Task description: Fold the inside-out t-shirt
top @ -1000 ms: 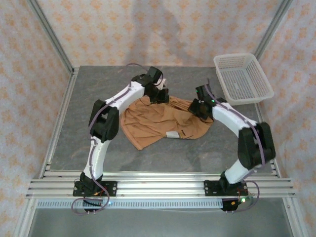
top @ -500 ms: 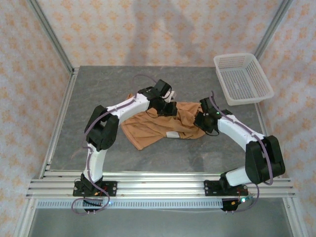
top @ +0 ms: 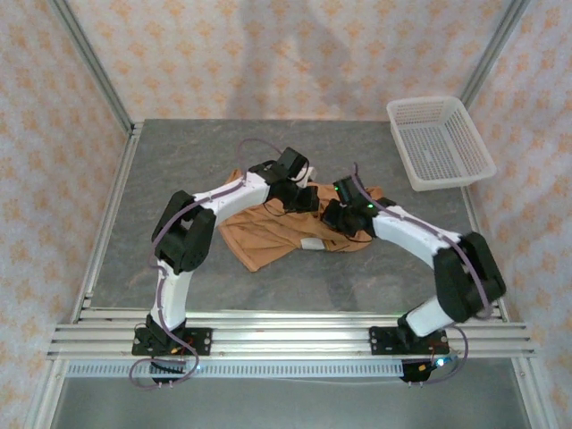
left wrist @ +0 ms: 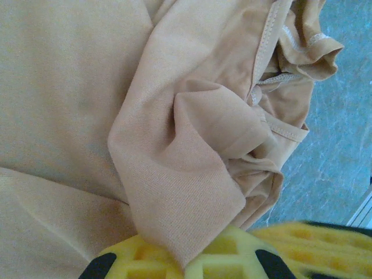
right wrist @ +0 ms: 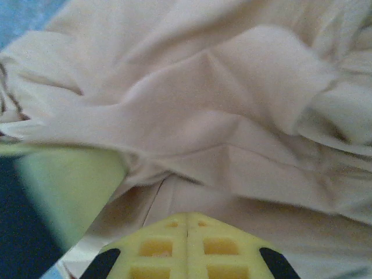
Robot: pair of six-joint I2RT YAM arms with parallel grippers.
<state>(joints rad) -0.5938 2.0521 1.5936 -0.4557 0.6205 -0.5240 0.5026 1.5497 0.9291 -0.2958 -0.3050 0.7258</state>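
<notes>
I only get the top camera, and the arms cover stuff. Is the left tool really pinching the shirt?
Observer: Yes, the left tool is shut on a fold of the t-shirt.
Operator: And the right one?
Observer: The right tool is shut, with cloth bunched just past its tips. Whether any is caught, I can't tell.
Operator: Any seams showing?
Observer: Yes, a stitched seam runs beside the left tool's fold.

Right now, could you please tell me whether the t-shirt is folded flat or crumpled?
Crumpled, not folded: the t-shirt lies in an uneven heap, with bunched creases and exposed seams in the left wrist view.
</notes>
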